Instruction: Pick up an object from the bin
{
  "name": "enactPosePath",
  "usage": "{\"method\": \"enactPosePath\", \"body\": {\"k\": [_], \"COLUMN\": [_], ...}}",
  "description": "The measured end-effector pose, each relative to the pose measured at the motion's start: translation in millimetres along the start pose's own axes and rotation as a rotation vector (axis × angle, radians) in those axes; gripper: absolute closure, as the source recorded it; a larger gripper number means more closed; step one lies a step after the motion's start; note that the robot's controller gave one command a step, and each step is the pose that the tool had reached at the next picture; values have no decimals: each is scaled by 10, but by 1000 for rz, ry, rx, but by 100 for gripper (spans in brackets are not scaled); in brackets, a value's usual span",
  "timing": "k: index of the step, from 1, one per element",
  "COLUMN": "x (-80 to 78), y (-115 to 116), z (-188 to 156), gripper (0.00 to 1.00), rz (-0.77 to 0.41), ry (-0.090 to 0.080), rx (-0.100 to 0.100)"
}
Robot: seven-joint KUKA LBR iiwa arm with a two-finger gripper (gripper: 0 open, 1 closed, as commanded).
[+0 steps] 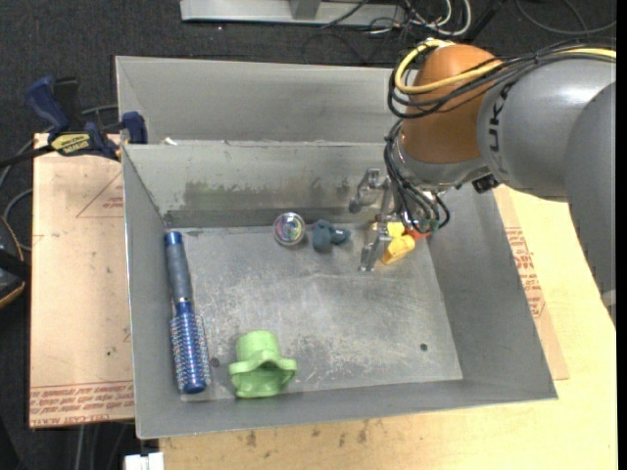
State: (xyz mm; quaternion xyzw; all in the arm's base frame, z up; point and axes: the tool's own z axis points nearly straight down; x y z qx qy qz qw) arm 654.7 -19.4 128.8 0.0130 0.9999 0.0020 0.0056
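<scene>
Stands with jaws apart, half hidden under smooth orange wrist cover (446, 101) — beside them, small yellow lump (398, 249), shape unclear.

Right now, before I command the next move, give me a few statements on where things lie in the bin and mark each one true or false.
1. The blue hairbrush lies along the view's left side of the bin. True.
2. The green object sits against the back wall. False: it lies near the front edge, beside the brush's bristle end.
3. The end effector is over the right part of the floor, close to a small yellow thing. True.
4. The shiny round thing touches the hairbrush. False: it lies apart from it, near the back wall, next to a small blue-grey thing.
</scene>
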Motion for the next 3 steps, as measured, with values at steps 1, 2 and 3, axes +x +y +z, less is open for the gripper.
{"method": "enactPosePath", "body": {"k": [1, 2, 3], "x": [43, 30, 59], "y": [283, 272, 413], "z": [488, 461, -1653], "gripper": [0, 100, 100], "rz": [159, 159, -216], "ry": [11, 8, 0], "rx": [2, 4, 3]}}
